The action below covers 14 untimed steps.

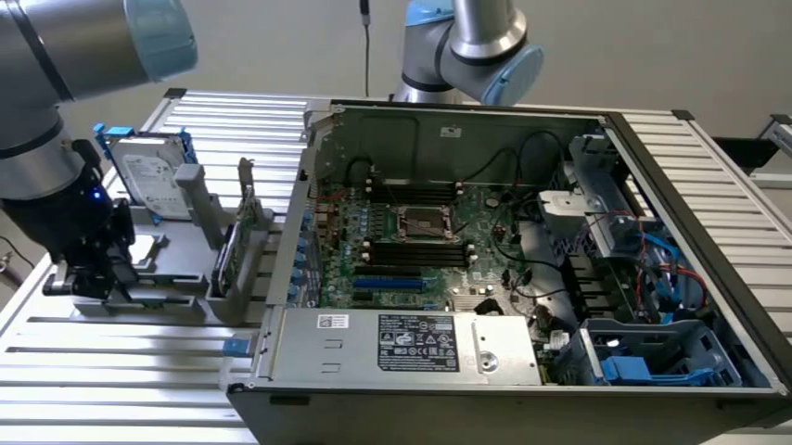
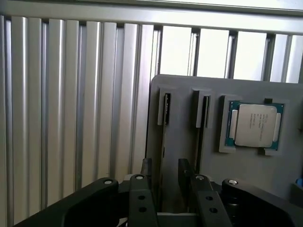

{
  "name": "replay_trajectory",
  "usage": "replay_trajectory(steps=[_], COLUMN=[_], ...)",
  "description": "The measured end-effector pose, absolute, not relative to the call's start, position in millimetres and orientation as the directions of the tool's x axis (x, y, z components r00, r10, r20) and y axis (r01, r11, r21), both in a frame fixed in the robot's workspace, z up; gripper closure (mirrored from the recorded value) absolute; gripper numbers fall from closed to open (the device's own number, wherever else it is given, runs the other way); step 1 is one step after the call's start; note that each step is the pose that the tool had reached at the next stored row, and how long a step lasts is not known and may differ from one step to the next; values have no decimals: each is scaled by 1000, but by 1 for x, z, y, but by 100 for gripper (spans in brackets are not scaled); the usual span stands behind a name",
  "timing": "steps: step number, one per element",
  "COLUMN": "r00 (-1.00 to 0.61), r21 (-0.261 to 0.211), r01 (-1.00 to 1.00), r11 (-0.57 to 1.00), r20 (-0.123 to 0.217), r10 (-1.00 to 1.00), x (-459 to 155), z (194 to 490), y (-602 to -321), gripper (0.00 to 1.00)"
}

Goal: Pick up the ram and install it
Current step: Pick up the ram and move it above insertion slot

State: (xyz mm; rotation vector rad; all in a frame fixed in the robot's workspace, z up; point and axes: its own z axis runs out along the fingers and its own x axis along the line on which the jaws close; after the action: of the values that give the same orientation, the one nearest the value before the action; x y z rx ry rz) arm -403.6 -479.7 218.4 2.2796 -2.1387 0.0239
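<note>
Wrist view | claw (image 2: 165, 166) spread apart, one finger either side of the ram (image 2: 166, 109) | ram stands on edge in grey holder (image 2: 246, 165) on the table (image 2: 71, 118), beside processor chip (image 2: 253, 125)

table (image 2: 71, 94): ribbed metal | holder (image 2: 189, 85): matt plastic | processor lid (image 2: 255, 125): brushed metal

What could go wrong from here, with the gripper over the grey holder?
1. The open black gripper straddles the thin, dark, edge-on ram in the grey slotted holder; closing off-centre could tilt or jam it.
2. The neighbouring slot's stick stands close beside one finger and might get clipped.
</note>
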Motion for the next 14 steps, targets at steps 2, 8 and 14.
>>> replay_trajectory(steps=[2,8,14], r00=[66,74,79], r21=[1,0,0], r01=[-998,-997,-997], r11=[-66,-74,-79], r20=[22,22,19], r10=[-998,-997,-997], x=[-404,-404,-403], z=[215,206,200], y=[-480,-480,-480], gripper=[64,64,64])
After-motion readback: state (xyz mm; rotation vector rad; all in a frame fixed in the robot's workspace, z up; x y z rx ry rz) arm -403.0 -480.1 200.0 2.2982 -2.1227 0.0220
